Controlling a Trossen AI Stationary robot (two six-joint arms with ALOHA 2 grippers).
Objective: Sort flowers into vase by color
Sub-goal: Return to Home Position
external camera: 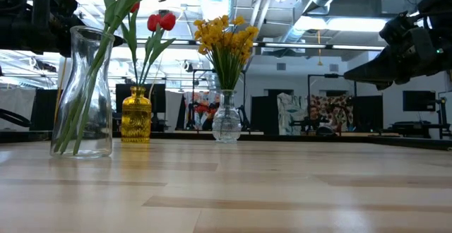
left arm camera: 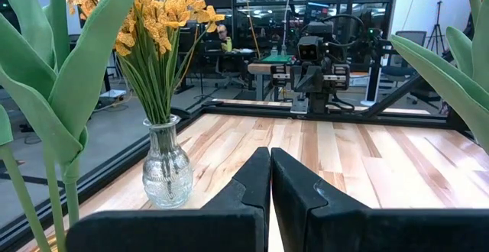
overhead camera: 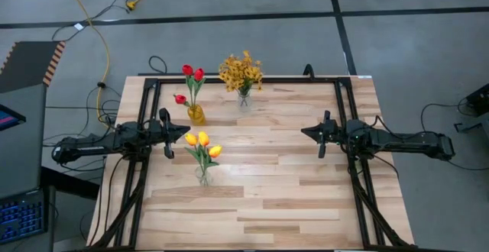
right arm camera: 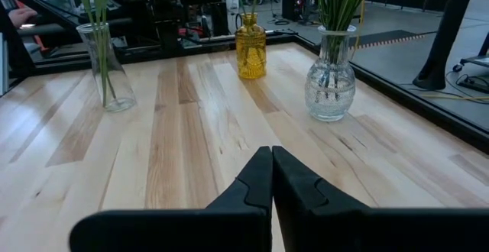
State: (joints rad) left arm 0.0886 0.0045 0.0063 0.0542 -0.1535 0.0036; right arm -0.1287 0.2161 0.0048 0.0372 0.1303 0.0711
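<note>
We see the red tulips (overhead camera: 192, 74) standing in the yellow vase (overhead camera: 196, 115) toward the far left of the table (overhead camera: 290, 198), one bloom drooping lower than the other two. Near them, by the far edge, the mustard-yellow blossoms (overhead camera: 241, 72) fill the round clear vase (overhead camera: 244, 99). Closer to the near edge, the yellow-orange tulips (overhead camera: 202, 140) rise from the tall clear vase (overhead camera: 203, 177). From above, we find the left gripper (overhead camera: 186, 134) just beside those orange blooms, between the yellow vase and the tall clear vase, its fingers (left arm camera: 256, 177) pressed together on nothing. The right gripper (overhead camera: 304, 132) sits well apart over the right half of the table, facing the left one, its fingers (right arm camera: 258, 177) likewise pressed together and empty
</note>
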